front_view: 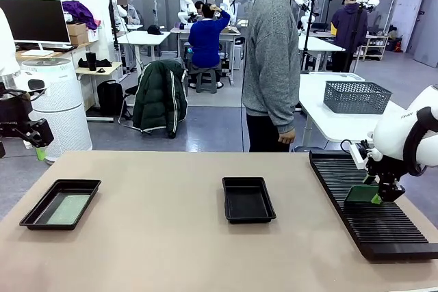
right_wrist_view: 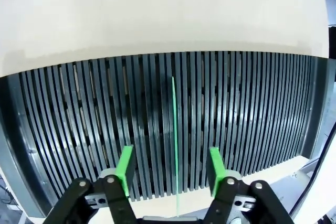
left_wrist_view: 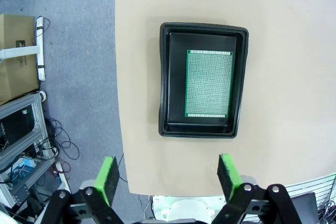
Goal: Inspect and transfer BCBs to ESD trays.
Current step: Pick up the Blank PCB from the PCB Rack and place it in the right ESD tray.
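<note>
At table left, the left wrist view shows the left gripper [left_wrist_view: 168,169] with fingers spread wide above an ESD tray [left_wrist_view: 169,77] holding one BCB [left_wrist_view: 209,83] flat. At right, the front view gives a green patch; the right wrist view resolves a second BCB [right_wrist_view: 175,140] edge-on in the slotted rack [right_wrist_view: 79,129], between the right gripper [right_wrist_view: 169,169]'s parted pads, a gap either side.

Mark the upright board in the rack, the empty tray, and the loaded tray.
upright board [right_wrist_view: 174,129]: right wrist view, on its thin edge, seen edge-on.
empty tray [front_view: 248,200]: front view, on its bare floor.
loaded tray [left_wrist_view: 176,82]: left wrist view, on the bare strip of its floor.
</note>
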### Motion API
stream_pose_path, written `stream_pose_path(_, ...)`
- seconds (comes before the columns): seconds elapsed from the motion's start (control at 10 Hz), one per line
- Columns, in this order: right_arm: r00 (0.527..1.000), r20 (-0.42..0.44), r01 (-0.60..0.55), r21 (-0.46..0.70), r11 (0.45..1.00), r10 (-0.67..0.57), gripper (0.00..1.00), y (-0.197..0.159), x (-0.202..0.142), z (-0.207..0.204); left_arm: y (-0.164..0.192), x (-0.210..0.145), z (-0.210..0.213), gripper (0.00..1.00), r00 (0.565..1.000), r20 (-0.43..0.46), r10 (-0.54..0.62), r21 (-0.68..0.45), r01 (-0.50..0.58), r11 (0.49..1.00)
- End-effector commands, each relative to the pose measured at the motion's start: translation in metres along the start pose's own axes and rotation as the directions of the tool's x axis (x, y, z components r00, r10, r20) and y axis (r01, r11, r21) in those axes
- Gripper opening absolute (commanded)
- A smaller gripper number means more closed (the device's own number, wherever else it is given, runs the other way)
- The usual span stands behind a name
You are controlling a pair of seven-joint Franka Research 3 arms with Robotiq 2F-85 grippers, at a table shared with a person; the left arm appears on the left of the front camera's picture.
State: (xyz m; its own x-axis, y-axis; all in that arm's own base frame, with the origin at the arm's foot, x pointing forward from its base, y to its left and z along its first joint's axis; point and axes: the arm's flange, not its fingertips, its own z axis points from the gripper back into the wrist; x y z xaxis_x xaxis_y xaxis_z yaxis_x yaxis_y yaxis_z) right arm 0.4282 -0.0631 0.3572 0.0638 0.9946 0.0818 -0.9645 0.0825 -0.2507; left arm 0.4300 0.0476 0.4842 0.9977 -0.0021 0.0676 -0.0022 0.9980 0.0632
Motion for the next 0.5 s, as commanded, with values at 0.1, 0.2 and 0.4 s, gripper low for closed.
stream_pose_path(0.1, 0.999, -0.031, 0.025, -0.029, 0.999, -0.026, 0.49, 0.0103, -0.0003, -0.0049, -0.0003, -0.0001, -0.0006, 1.0, 1.0, 0.0, 0.004, -0.015, -0.004, 1.0)
stream_pose_path(0.2, 0.999, -0.028, 0.026, -0.03, 0.999, -0.027, 0.44, 0.0104, -0.0006, -0.0055, -0.0003, -0.0001, -0.0006, 1.0, 1.0, 0.0, 0.004, -0.015, -0.004, 1.0)
stream_pose_path(0.4, 0.999, -0.032, 0.026, -0.034, 0.999, -0.027, 0.31, 0.0102, 0.0, -0.0058, -0.0003, -0.0001, -0.0006, 1.0, 1.0, 0.0, 0.004, -0.015, -0.004, 1.0)
